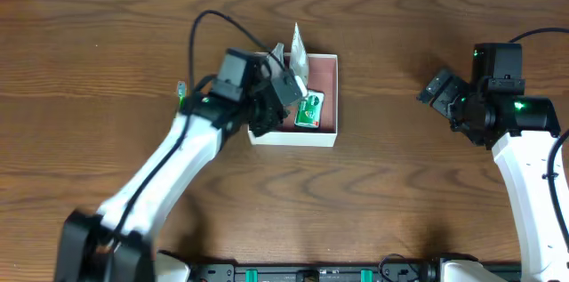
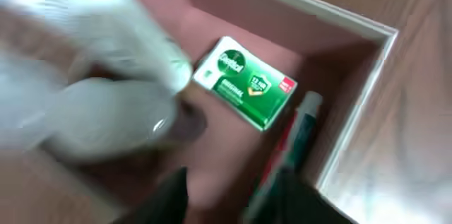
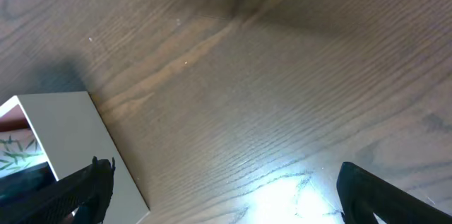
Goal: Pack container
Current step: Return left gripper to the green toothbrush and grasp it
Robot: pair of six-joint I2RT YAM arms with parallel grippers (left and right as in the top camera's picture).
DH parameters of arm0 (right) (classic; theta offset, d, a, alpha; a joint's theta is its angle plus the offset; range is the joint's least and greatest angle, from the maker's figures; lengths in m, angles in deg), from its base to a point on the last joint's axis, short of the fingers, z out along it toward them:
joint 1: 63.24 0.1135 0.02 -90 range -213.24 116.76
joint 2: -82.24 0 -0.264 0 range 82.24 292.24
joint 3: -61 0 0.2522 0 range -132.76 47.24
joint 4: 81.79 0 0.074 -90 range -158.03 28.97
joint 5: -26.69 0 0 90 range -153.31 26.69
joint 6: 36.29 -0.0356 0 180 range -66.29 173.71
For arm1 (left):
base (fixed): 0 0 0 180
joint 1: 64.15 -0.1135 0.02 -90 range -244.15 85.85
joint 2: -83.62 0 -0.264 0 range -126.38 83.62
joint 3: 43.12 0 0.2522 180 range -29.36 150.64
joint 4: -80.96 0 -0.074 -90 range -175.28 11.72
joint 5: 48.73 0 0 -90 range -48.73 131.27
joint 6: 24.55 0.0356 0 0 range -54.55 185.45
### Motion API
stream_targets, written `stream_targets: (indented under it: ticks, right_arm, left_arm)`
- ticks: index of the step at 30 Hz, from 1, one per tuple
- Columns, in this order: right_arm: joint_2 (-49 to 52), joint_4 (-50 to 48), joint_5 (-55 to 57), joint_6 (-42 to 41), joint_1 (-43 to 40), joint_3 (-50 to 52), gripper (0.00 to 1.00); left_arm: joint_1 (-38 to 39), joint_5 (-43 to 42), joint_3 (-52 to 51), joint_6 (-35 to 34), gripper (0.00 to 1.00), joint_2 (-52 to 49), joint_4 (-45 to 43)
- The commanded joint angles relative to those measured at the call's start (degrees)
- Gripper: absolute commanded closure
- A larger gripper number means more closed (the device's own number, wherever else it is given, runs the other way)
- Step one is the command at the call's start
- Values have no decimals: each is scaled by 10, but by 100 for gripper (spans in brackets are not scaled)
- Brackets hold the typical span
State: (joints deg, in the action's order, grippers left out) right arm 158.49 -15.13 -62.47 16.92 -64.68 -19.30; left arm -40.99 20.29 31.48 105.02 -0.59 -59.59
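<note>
Container [image 1: 302, 137] at centre of the overhead frame, partly packed: green soap packet [image 2: 245, 81] and tube [image 2: 300, 128] lie inside. Left gripper [image 1: 286, 86] over it, near a blurred white pouch [image 2: 106, 83]; grasp unclear. Right gripper [image 1: 437, 92] spread, empty, frame right. Pouch already settled.

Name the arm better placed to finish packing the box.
Left: the left gripper sits over the container; the right gripper hangs open above the wood table, off to the side.
</note>
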Motion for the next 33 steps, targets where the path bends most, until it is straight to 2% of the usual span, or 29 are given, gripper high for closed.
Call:
stream_targets:
  ticks: [1,5,8,11,15,23,27,33]
  right_arm:
    - [0,1,0,2,-3,-2,1]
    - [0,1,0,2,-3,-2,1]
    - [0,1,0,2,-3,-2,1]
    - [0,1,0,2,-3,-2,1]
    - [0,1,0,2,-3,-2,1]
    - [0,1,0,2,-3,-2,1]
    - [0,1,0,2,-3,-2,1]
    - [0,1,0,2,-3,-2,1]
  left_arm:
    - [-3,56,0,-65,55,94,51]
    - [-31,111,0,-82,53,166,134]
    - [-88,184,-2,-184,47,184,165]
    - [-148,202,-12,-268,37,167,164]
    - [-225,202,-15,-347,36,91,156]
    - [-286,180,-15,-356,35,-88,41]
    - [-286,180,-15,-356,35,-147,-4]
    - [-287,187,-15,-356,35,-195,-23]
